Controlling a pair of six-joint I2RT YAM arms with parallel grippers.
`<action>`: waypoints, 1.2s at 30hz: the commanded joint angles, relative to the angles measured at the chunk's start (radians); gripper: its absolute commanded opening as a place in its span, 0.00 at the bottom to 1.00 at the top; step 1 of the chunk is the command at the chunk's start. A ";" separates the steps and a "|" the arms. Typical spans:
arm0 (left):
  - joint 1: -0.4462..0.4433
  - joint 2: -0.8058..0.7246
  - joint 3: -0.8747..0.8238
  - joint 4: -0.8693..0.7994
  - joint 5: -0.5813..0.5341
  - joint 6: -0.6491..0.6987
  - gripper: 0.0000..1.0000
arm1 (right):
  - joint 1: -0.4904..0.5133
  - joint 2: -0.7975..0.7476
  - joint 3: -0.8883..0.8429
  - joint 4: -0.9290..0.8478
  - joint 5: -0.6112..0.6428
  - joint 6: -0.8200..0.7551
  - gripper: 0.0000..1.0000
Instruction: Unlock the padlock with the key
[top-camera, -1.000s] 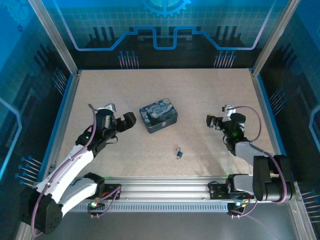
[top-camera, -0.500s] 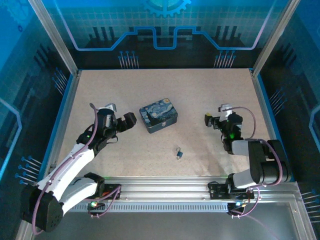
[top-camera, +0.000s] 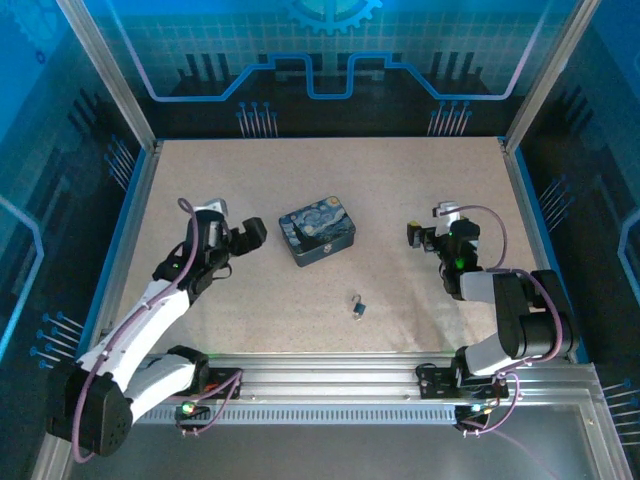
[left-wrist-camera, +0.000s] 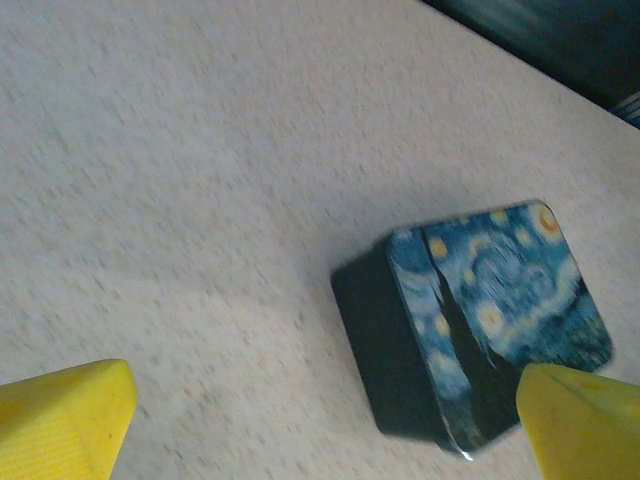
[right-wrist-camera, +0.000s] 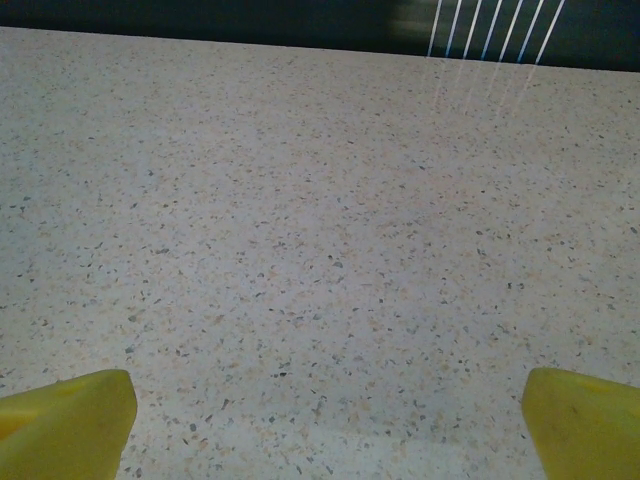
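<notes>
left claw (top-camera: 250, 234) spread wide, empty, at 9 o'clock of blue-and-yellow starry-print rectangular tin box (top-camera: 317, 234). tiny dark-and-silver metal padlock (top-camera: 357, 306) lies at box's 5 o'clock; key too small to tell. right claw (top-camera: 418, 238) spread, empty, padlock's 1 o'clock. advice: descend slowly, pinch padlock body squarely.
</notes>
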 joint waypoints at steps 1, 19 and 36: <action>0.032 0.018 0.011 0.118 -0.115 0.159 0.99 | 0.013 0.007 0.011 -0.005 0.023 -0.014 1.00; 0.162 0.290 -0.225 0.739 -0.176 0.454 0.99 | 0.013 0.007 0.012 -0.005 0.024 -0.014 1.00; 0.246 0.542 -0.361 1.233 0.054 0.480 0.99 | 0.014 0.007 0.011 -0.004 0.024 -0.013 1.00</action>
